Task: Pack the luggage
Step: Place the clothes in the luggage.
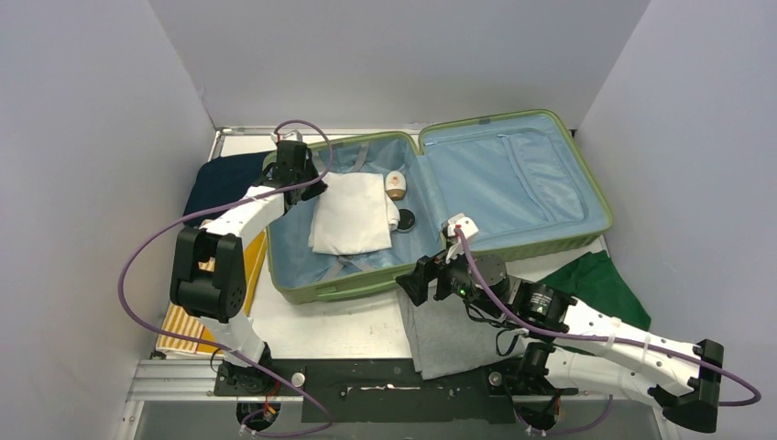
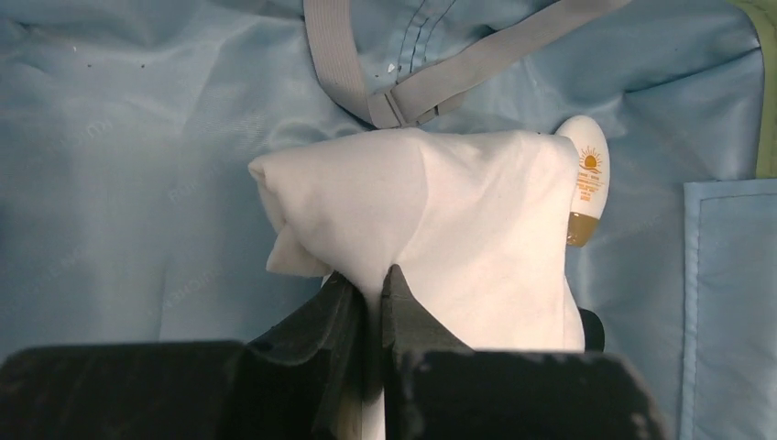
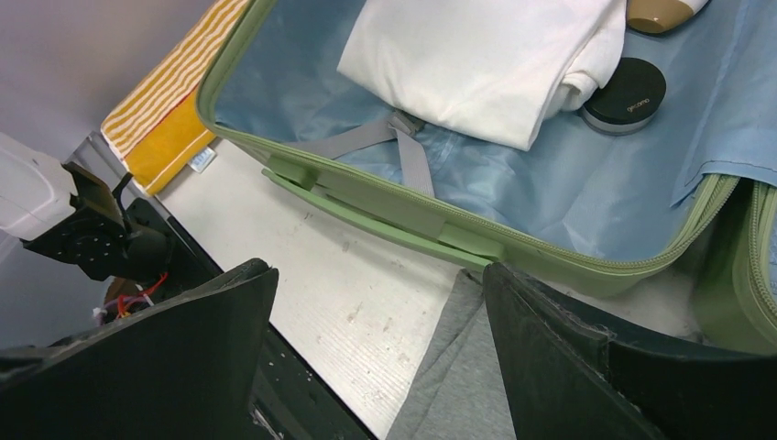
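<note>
Light-green luggage (image 1: 513, 179) lies open; blue lining (image 2: 110, 137), grey straps (image 2: 341, 55).

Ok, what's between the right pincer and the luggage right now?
Bare tabletop and the corner of a grey garment, nothing else. The right wrist view shows it, between the open right pincer and the luggage.

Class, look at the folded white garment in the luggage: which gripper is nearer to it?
Left. The left gripper is shut on the white garment inside the luggage; the right gripper hangs open outside it, above the grey cloth.
</note>
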### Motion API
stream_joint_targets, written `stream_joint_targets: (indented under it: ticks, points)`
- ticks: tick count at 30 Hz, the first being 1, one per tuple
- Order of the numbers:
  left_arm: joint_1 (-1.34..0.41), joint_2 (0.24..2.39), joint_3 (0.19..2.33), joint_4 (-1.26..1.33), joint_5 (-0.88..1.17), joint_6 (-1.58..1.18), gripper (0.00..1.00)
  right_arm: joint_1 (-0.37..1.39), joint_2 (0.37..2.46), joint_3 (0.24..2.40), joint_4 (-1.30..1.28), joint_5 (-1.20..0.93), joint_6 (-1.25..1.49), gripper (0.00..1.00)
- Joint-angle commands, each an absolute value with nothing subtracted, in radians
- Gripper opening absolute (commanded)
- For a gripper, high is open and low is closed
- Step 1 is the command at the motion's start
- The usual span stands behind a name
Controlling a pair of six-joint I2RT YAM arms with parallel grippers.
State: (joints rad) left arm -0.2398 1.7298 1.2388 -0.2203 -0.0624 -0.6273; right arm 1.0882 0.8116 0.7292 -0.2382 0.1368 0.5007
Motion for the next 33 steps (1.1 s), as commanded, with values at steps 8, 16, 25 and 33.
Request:
stream_joint_targets:
  ticks: [8,16,25,33]
  points:
    - [-0.216,1.813,1.354,-0.315,-0.108,-0.563,0.47,1.092,0.84,0.77,-0.2,0.151,0.482,0.85]
    - [-0.224,1.623,1.39,-0.386,-0.22,-0.571,0.73,1.09,0.847,0.782,-0.21,0.154,0.482,0.85]
    - [-0.394,1.551,1.172,-0.31,-0.113,-0.6,0.18,1.09,0.94,0.81,-0.173,0.146,0.494,0.84]
    - [-0.356,1.615,1.025,-0.321,-0.191,-0.654,0.0,1.091,0.946,0.809,-0.176,0.149,0.507,0.84]
